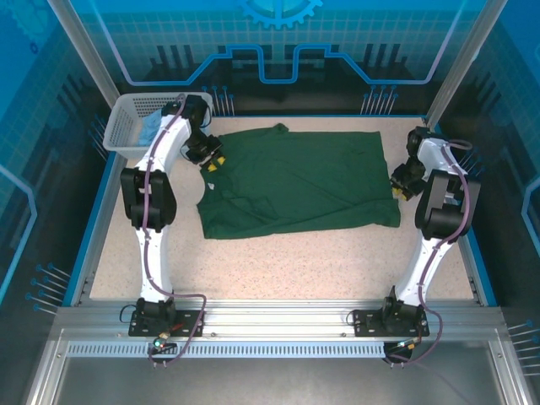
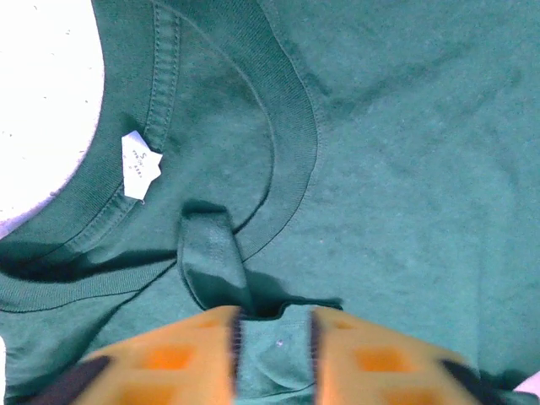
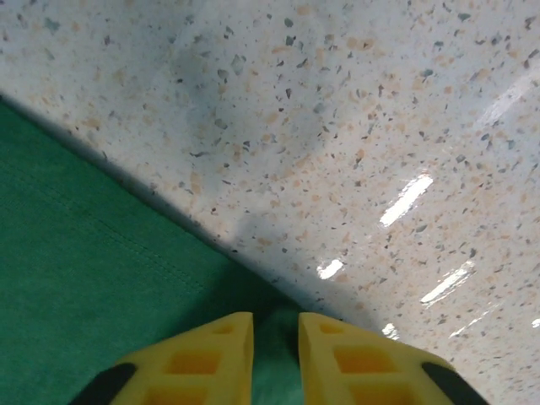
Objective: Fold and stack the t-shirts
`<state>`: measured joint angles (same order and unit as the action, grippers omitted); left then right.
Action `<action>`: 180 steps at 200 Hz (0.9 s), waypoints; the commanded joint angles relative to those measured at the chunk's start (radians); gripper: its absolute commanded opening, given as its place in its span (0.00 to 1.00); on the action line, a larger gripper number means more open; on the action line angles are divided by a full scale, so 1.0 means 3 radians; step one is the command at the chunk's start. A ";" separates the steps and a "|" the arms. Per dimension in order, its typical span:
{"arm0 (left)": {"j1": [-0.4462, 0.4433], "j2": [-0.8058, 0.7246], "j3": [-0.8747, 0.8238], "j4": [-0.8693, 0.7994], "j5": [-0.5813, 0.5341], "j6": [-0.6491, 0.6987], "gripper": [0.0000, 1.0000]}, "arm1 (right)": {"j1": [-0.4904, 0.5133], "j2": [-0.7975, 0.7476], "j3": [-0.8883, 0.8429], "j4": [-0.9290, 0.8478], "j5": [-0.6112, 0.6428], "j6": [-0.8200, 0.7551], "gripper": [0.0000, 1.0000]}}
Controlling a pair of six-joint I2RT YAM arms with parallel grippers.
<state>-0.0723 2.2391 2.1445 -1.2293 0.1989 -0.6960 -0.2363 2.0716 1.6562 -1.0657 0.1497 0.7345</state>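
1. Green shirt (image 1: 295, 181) is lying spread flat across the middle of the table (image 1: 295, 261), its collar (image 2: 287, 126) toward the left arm.
2. Left gripper (image 1: 211, 160) (image 2: 274, 325) is hovering at the collar end, its jaws standing slightly apart, with cloth lying in the gap and a small fold puckering just ahead of the fingertips.
3. A white tag (image 2: 139, 166) is showing inside the collar; its dark marks are too small to read.
4. Right gripper (image 1: 398, 181) (image 3: 276, 325) is sitting over the opposite edge, where cloth is meeting bare table, its jaws parted a little.
5. Blue shirt (image 1: 152, 128) is lying in the basket (image 1: 118, 122) at the far-left corner.
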 commanded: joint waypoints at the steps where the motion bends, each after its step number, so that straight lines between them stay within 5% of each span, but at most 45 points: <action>1: -0.0066 -0.0235 -0.0270 -0.0027 -0.0026 0.0067 0.37 | -0.0048 0.0009 0.0042 -0.0088 -0.0082 -0.0037 0.31; 26: -0.0163 -0.0991 -0.1356 0.0387 0.0002 -0.0122 0.54 | -0.0036 -0.0360 -0.0214 0.0106 -0.0229 -0.0090 0.49; 56: -0.0168 -0.1853 -0.2678 0.0915 0.0217 -0.0430 0.73 | 0.0075 -0.0953 -0.0859 0.0342 -0.0488 -0.0127 0.52; 116: -0.0117 -0.2578 -0.4329 0.2014 0.0659 -0.0841 0.75 | 0.0078 -0.1572 -0.2089 0.0742 -0.0601 0.0074 0.57; 180: -0.0116 -0.2474 -0.4717 0.2765 0.0643 -0.1069 0.66 | -0.0157 -0.1487 -0.2322 0.1150 -0.0739 0.0057 0.59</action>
<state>-0.1143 1.4849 0.7280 -0.5182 0.3832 -0.9878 -0.2535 1.6093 0.9764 -0.7837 -0.0418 0.7448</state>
